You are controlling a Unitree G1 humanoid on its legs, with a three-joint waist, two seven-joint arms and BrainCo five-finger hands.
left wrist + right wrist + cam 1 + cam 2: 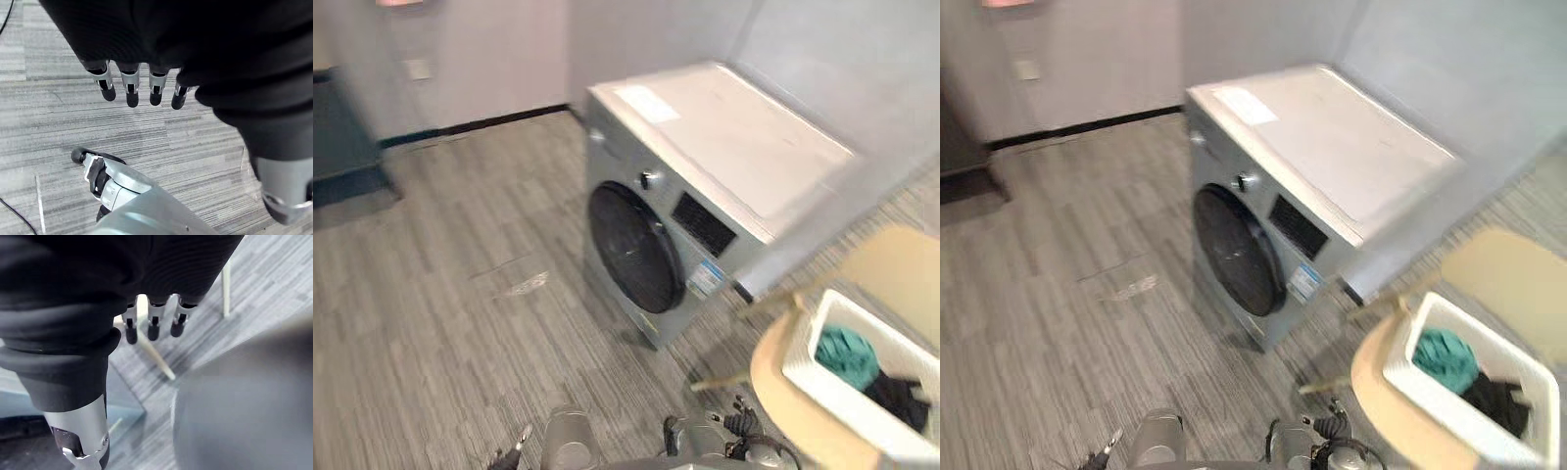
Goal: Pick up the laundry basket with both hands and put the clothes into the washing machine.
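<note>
Left hand [131, 90]: hangs over the grey striped floor [440, 323], fingers straight and loose, holding nothing.
Right hand [154, 325]: fingers also straight and relaxed, empty, pointing down at the floor.
Nearest the right hand: pale chair legs [155, 358] show just past its fingertips.
Chair [778, 401]: light wood, on the robot's right, just beside the washing machine's front corner.
Laundry basket [832, 401]: white, resting on the chair seat, apart from both hands.
Clothes: a teal garment [847, 354] and a black garment [899, 399] lie inside the basket.
Washing machine [705, 186]: silver-grey front-loader with a white top, ahead of the robot.
In the way: its round dark door [633, 248] is closed.
</note>
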